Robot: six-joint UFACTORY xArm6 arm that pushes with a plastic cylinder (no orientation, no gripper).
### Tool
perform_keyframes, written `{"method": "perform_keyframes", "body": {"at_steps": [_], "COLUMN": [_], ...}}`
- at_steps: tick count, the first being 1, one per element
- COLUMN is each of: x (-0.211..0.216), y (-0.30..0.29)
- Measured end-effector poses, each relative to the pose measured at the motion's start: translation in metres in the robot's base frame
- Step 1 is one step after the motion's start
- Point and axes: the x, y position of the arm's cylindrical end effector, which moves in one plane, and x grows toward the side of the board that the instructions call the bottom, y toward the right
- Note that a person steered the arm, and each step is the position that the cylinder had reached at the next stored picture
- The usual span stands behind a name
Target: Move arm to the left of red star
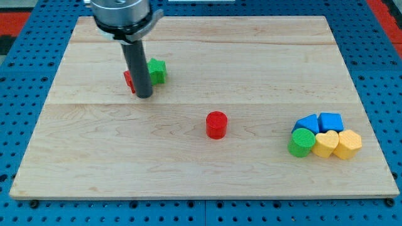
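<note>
red star (128, 80) | green star (156, 70) | red cylinder (216, 125) | pale wood board (251, 56)

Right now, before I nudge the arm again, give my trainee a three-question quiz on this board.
1. True or false: my tip rests beside the red cylinder.
2. Which block shows just to the view's right of the rod? A) green star B) blue cube C) yellow heart
3. Fill in: the red block partly hidden behind the rod lies to the view's ____ of the green star.

Key: 1 false, the tip is apart from it, toward the view's upper left. 2 A. 3 left.
</note>
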Motion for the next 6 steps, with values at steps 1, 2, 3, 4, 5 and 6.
{"method": "perform_keyframes", "body": {"at_steps": [1, 2, 3, 4, 5, 6], "x": [0.001, 0.001, -0.002, -0.025, -0.042, -0.041], "y": [0.002, -0.040, -0.090, -0.112, -0.111, -0.111]}}
